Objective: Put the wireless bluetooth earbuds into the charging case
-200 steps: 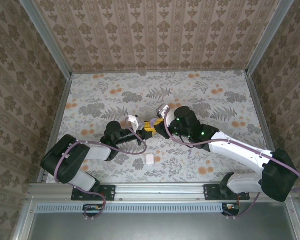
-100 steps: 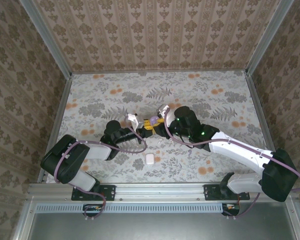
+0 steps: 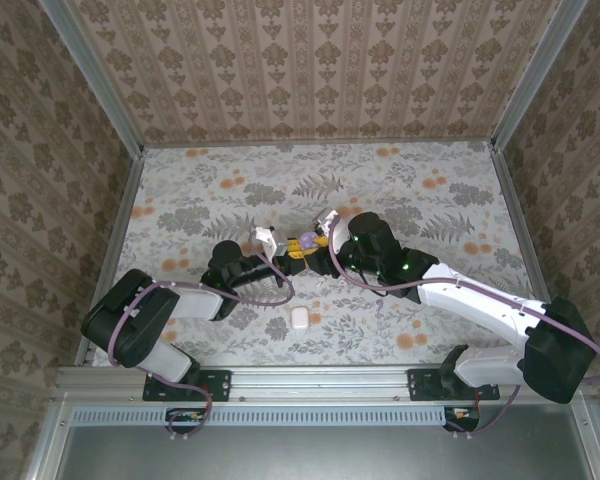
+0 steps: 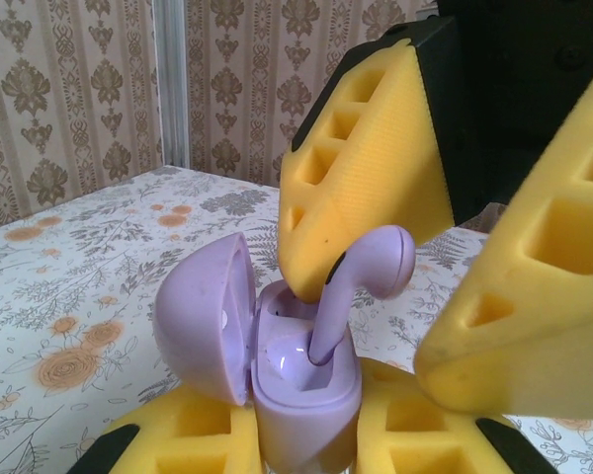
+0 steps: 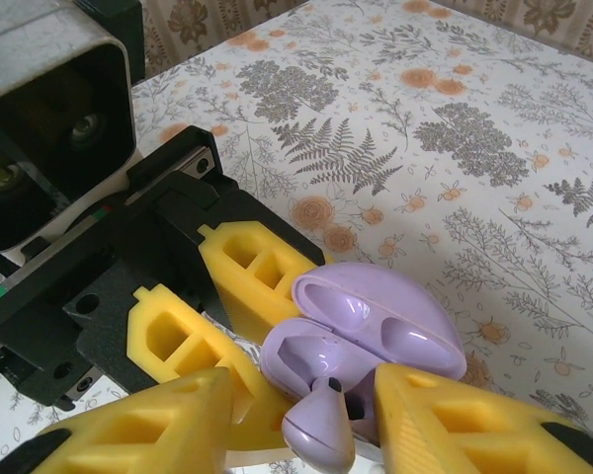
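Main change from a second ago: the right end effector (image 5: 314,423) has spread its yellow fingers apart. From above, a bit of lilac peeks out between the two arms. The arms themselves have hardly budged.

The small lilac plastic earbud (image 4: 371,265) stands with its stem down in one socket of the glossy lilac charging case (image 4: 306,405), whose hinged lid is swung open to the left in the left wrist view. The stem is close to upright, leaning a touch, and the head sits proud of the case, so I'd say it's not fully seated. The case is held up by the left end effector (image 4: 298,449), clamped tight on it from both sides.

The right end effector is right over the bud, with a gap showing on either side in its own camera, so it's gripping nothing. The next move looks like a push straight down along the stem, and the right arm is the one placed for it.

A small white rounded pebble-like object (image 3: 299,318) lies on the floral-patterned table (image 3: 430,200), nearer the arm bases.
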